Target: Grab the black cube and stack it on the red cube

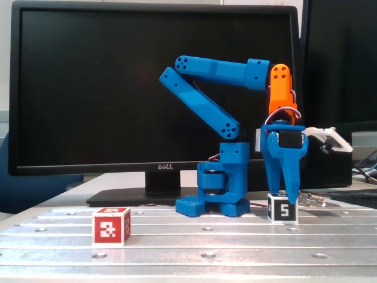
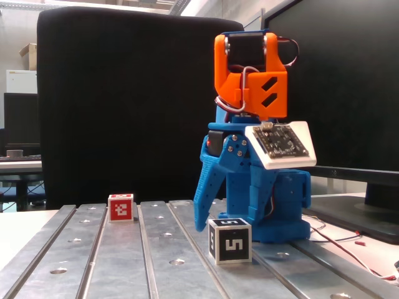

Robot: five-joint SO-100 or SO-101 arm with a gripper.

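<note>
The black cube (image 1: pixel 283 209), marked with a white "5", sits on the metal table to the right of the arm's base in a fixed view; it is in the foreground as the black cube (image 2: pixel 230 240) in another fixed view. The red cube (image 1: pixel 111 226) stands apart at the left, also seen as the red cube (image 2: pixel 121 207). My blue gripper (image 1: pixel 283 193) points straight down over the black cube, fingertips at about its top edge. It is open, nothing between the fingers. One finger (image 2: pixel 202 208) splays left of the cube.
A large Dell monitor (image 1: pixel 153 88) stands right behind the arm's blue base (image 1: pixel 221 188). The slotted metal table (image 1: pixel 206 242) has bolt holes. Cables and a small connector (image 1: pixel 312 199) lie at the right. A white camera board (image 2: pixel 280 143) juts from the gripper.
</note>
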